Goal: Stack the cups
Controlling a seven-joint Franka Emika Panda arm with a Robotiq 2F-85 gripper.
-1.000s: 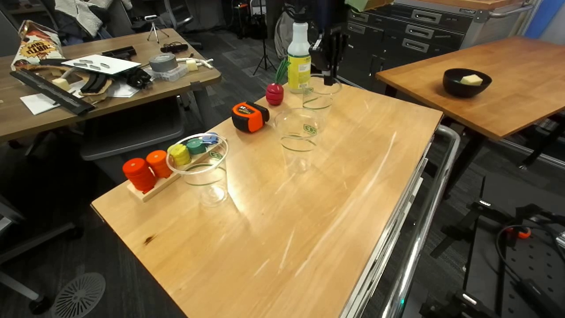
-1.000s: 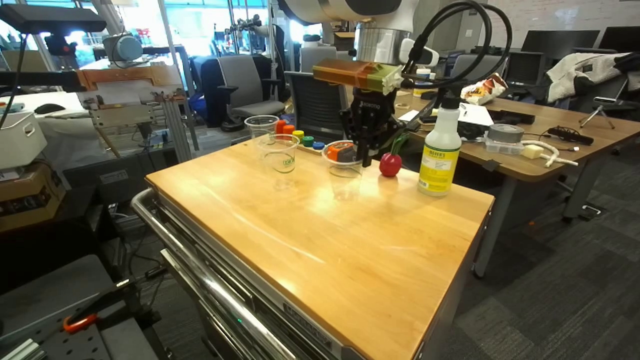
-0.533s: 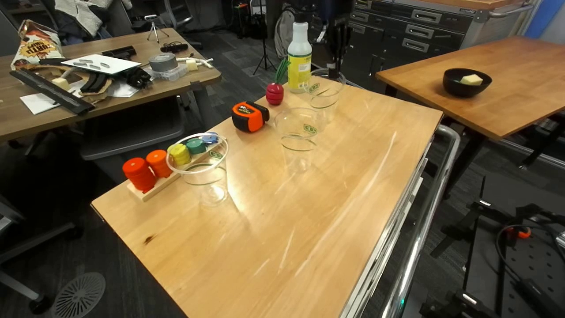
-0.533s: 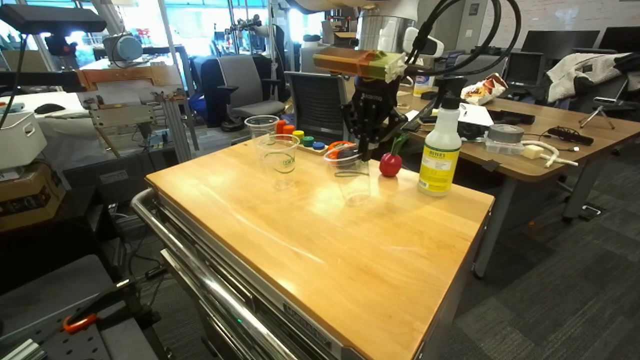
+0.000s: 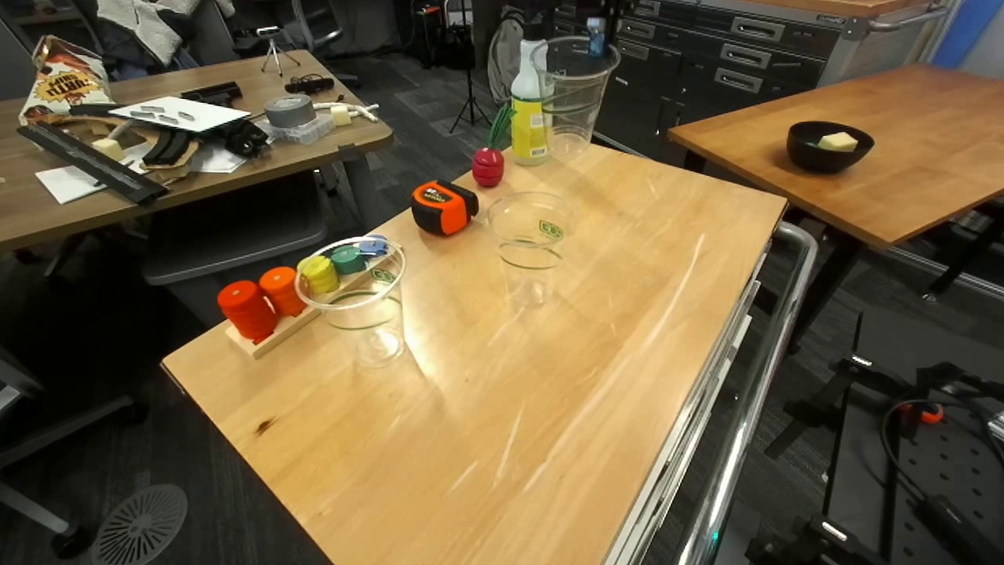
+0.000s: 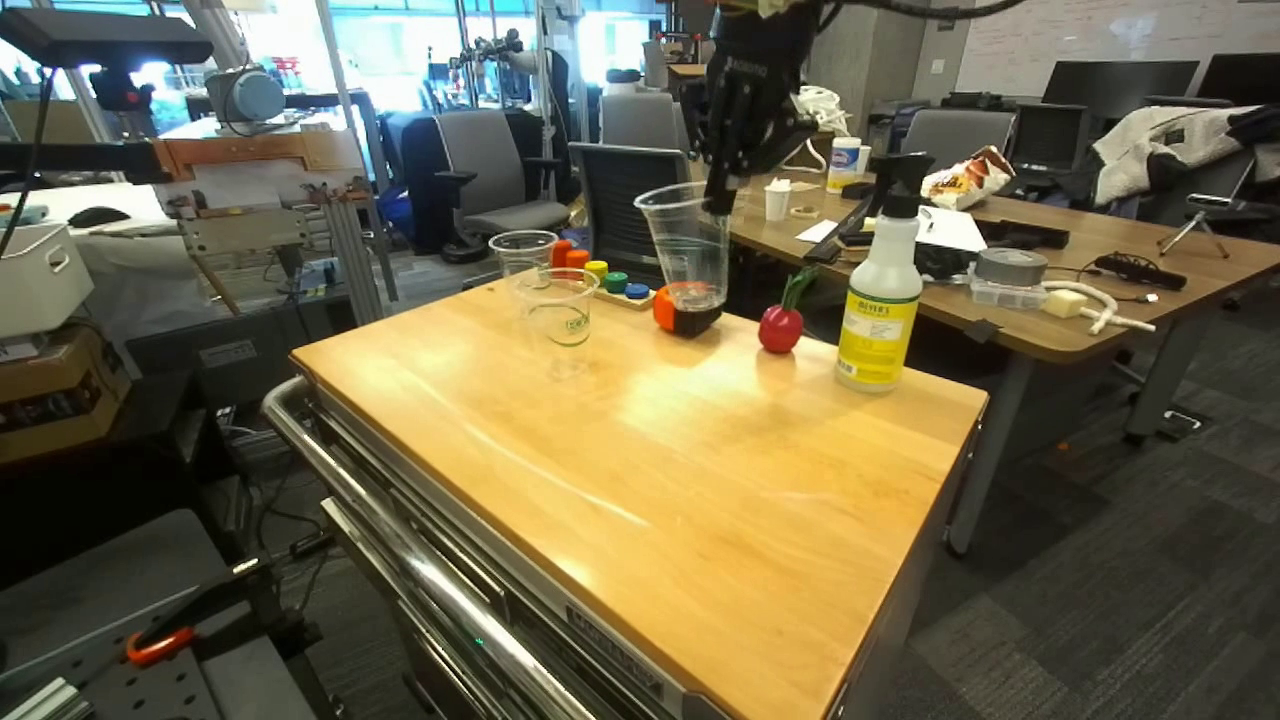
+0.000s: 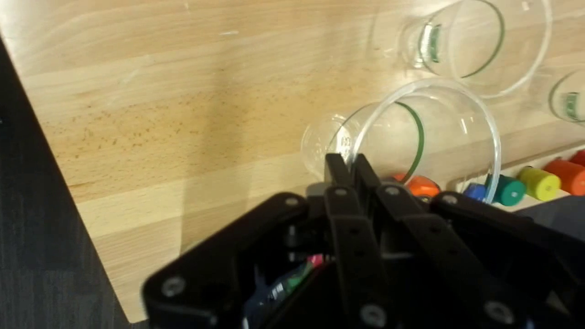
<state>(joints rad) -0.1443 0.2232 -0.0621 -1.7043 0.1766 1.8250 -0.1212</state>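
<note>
At upper centre in an exterior view, a cup [image 6: 686, 248] is clamped aloft at its rim by the gripper [image 6: 721, 197]

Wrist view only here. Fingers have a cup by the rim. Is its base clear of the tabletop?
Observer: Yes. The exterior views together show the held cup hanging above the tabletop.
Operator: Another is mostly cut off at my right edge. Upright?
Observer: Yes. In an exterior view the third cup shows whole, standing upright.
Operator: The fingers hide part of the tabletop. Anything tall on it besides cups?
Observer: Yes, in both exterior views a yellow-labelled spray bottle stands upright near the red toy.
</note>
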